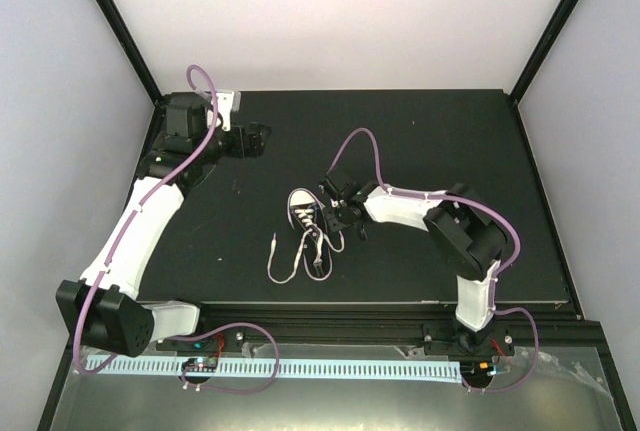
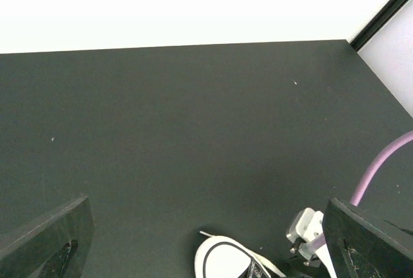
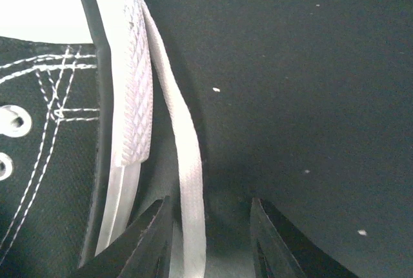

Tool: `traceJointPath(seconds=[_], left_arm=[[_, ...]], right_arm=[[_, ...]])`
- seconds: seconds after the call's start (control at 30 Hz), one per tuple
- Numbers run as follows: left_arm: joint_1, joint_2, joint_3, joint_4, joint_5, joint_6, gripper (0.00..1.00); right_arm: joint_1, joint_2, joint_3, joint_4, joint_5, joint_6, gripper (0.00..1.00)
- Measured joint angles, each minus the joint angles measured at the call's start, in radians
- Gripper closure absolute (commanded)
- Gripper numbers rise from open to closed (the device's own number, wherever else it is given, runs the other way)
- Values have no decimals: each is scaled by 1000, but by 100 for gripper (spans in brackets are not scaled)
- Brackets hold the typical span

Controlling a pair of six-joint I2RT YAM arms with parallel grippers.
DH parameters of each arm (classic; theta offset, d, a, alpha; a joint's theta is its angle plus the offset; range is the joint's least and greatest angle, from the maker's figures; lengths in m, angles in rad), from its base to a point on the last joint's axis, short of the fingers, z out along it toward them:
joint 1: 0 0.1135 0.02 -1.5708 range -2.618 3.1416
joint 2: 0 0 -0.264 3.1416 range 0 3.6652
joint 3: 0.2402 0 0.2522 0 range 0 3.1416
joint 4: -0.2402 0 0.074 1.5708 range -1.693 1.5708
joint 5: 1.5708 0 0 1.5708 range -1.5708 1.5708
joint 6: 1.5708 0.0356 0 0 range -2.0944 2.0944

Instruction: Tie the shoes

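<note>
The black canvas sneaker (image 1: 307, 219), with a white toe cap and white laces (image 1: 285, 263), lies mid-mat with its toe pointing away. My right gripper (image 1: 337, 219) is low at the shoe's right side. In the right wrist view it is open (image 3: 210, 202), and one white lace (image 3: 191, 181) runs between its fingers beside the shoe's white rubber rim (image 3: 129, 97). My left gripper (image 1: 262, 138) hovers at the back left, apart from the shoe. It is wide open and empty (image 2: 206, 204), with the toe cap (image 2: 227, 263) at the bottom edge of its view.
The black mat (image 1: 420, 141) ends at a black frame rail (image 1: 360, 306) in front. White walls stand behind and at the sides. The purple cable (image 2: 381, 162) and a white fitting (image 2: 308, 226) of the right arm show in the left wrist view.
</note>
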Motion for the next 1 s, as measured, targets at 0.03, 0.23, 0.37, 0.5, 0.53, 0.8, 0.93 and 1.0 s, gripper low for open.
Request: traceJointPath(seconds=[0.03, 0.23, 0.37, 0.5, 0.53, 0.8, 0.93, 1.0], left_arm=[[1, -2, 0, 0, 0, 0, 1], [8, -8, 0, 0, 1, 0, 1], [13, -8, 0, 0, 1, 0, 1], [14, -8, 0, 0, 1, 0, 1], [13, -8, 0, 0, 1, 0, 1], [14, -6, -6, 8, 8, -3, 1], [11, 8, -10, 7, 6, -6, 1], [-1, 23, -9, -5, -11, -8, 2]], right_arm=[[0, 9, 6, 0, -2, -3, 69], [0, 35, 26, 27, 0, -19, 97], [0, 34, 18, 49, 13, -6, 98], [-6, -51, -68, 61, 63, 39, 98], [-10, -96, -104, 62, 78, 51, 98], [-32, -476, -352, 51, 171, 163, 98], [-31, -563, -517, 60, 154, 239, 77], [-31, -616, -588, 49, 138, 269, 65]])
